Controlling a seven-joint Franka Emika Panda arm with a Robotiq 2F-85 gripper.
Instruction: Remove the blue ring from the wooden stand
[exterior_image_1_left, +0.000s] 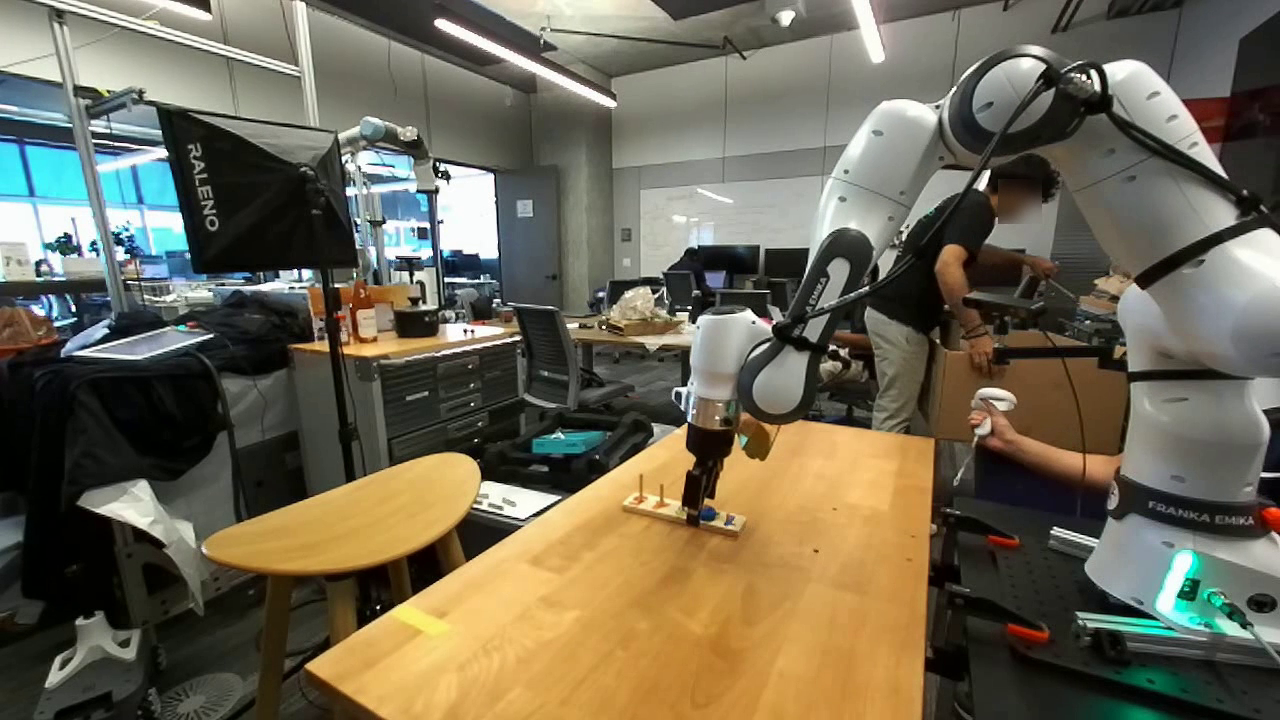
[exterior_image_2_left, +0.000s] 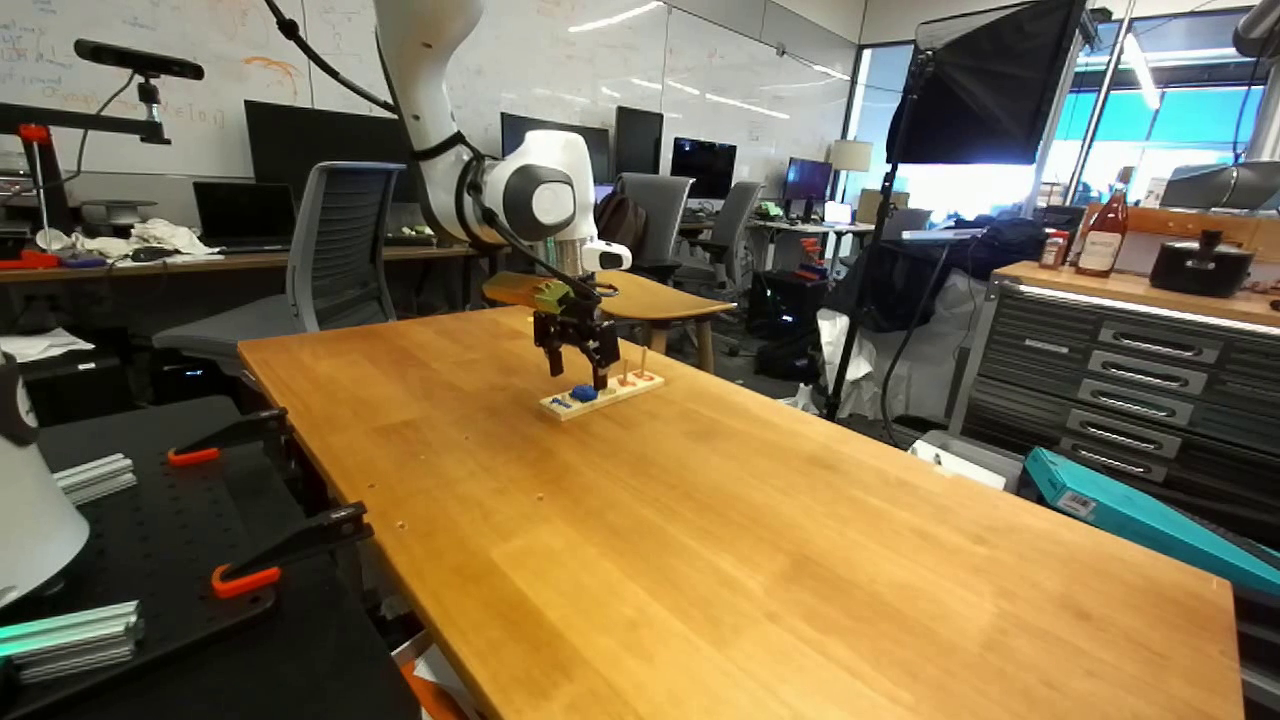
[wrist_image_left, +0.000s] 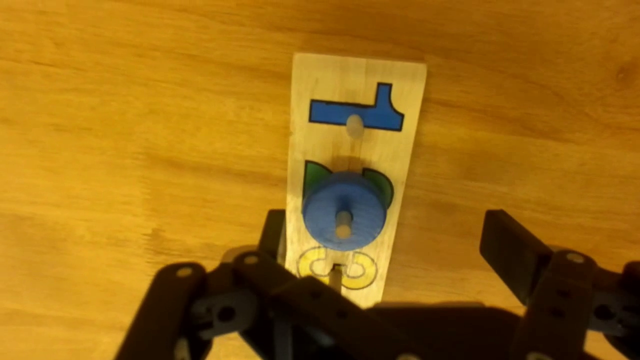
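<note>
The pale wooden stand (wrist_image_left: 320, 142) lies on the table, with short upright pegs and painted numerals; it shows in both exterior views (exterior_image_1_left: 664, 512) (exterior_image_2_left: 612, 399). The blue ring (wrist_image_left: 322, 212) sits on the peg over the green numeral; it also shows in both exterior views (exterior_image_1_left: 709, 514) (exterior_image_2_left: 583, 394). My gripper (wrist_image_left: 387, 235) is open and empty, low over the stand; it shows in both exterior views (exterior_image_1_left: 700, 505) (exterior_image_2_left: 578, 375). In the wrist view, its left finger is close beside the stand's left edge, its right finger well off the right edge. The stand's lower end is hidden there.
The stand rests on a long wooden table (exterior_image_1_left: 640, 620). A bare peg (wrist_image_left: 355, 127) rises from the blue numeral, another from the yellow one (wrist_image_left: 336, 280). Orange numerals are painted at the stand's far pegs. A round wooden side table (exterior_image_1_left: 350, 515) stands beside the long table.
</note>
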